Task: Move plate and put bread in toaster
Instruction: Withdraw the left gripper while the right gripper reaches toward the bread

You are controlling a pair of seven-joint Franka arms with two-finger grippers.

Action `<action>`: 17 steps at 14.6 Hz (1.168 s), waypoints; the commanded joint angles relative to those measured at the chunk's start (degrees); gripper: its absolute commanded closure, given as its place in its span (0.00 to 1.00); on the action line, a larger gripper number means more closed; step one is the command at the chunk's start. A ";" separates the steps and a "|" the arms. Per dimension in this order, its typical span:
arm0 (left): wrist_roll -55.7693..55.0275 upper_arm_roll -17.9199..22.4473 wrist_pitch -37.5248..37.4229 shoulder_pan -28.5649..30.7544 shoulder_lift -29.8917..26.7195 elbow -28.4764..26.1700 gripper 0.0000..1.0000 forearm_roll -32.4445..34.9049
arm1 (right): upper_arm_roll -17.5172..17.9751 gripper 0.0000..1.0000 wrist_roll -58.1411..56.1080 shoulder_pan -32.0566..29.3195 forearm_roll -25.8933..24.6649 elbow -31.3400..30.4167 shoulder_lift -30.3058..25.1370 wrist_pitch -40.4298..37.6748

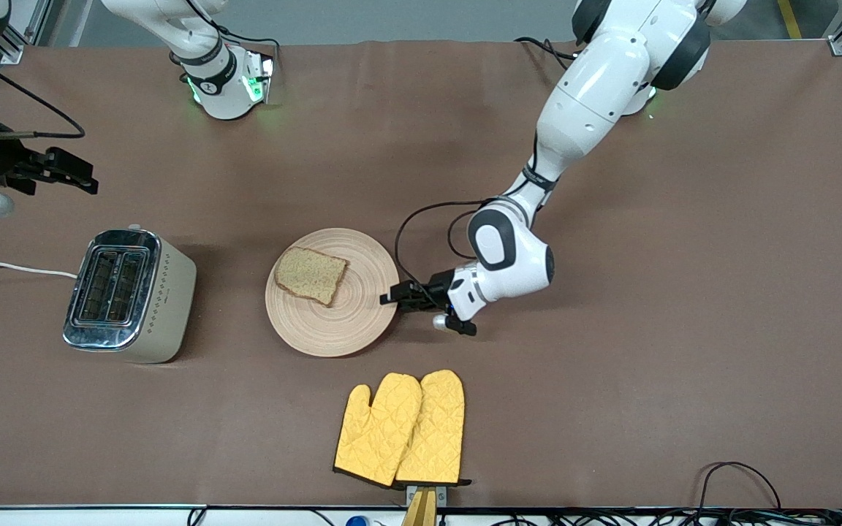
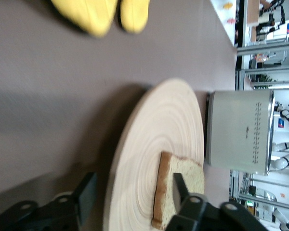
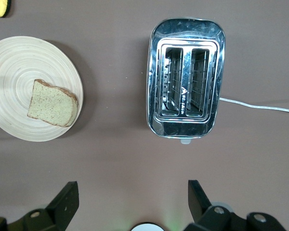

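Right gripper (image 1: 88,183): hangs over the bare table at the right arm's end, farther from the front camera than the toaster, fingers spread wide and holding nothing; this arm is still moving, high up and well to the side of the bread.
Toaster (image 1: 130,294): stands upright toward the right arm's end, both slots facing up and empty, white cord (image 1: 12,269) trailing off the table edge; the open slots suit a slice lowered from above.
Bread (image 1: 310,275): lies flat on the plate, on the part toward the toaster, not yet picked up.
Plate (image 1: 348,329): rests flat on the table between toaster and left gripper, near the toaster but apart from it.
Left gripper (image 1: 392,297): low at the plate's rim on the left arm's side, fingers parted with the rim between them and not clamped on it, judging by the left wrist view.
Oven mitts (image 1: 400,427): yellow pair, nearer the front camera than the plate, untouched.
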 commanded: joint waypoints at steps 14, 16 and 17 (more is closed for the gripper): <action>-22.06 -0.18 -30.50 29.82 -27.42 -8.40 0.00 60.54 | 0.18 0.00 21.00 12.27 2.84 -15.86 8.56 25.69; -21.97 -0.18 -34.98 31.76 -31.20 -8.05 0.00 66.35 | 0.09 0.00 25.01 14.82 2.84 -15.95 12.43 29.21; -21.97 -0.18 -37.27 32.20 -32.70 -7.35 0.00 69.42 | 0.09 0.00 26.78 15.36 2.84 -15.95 14.11 30.35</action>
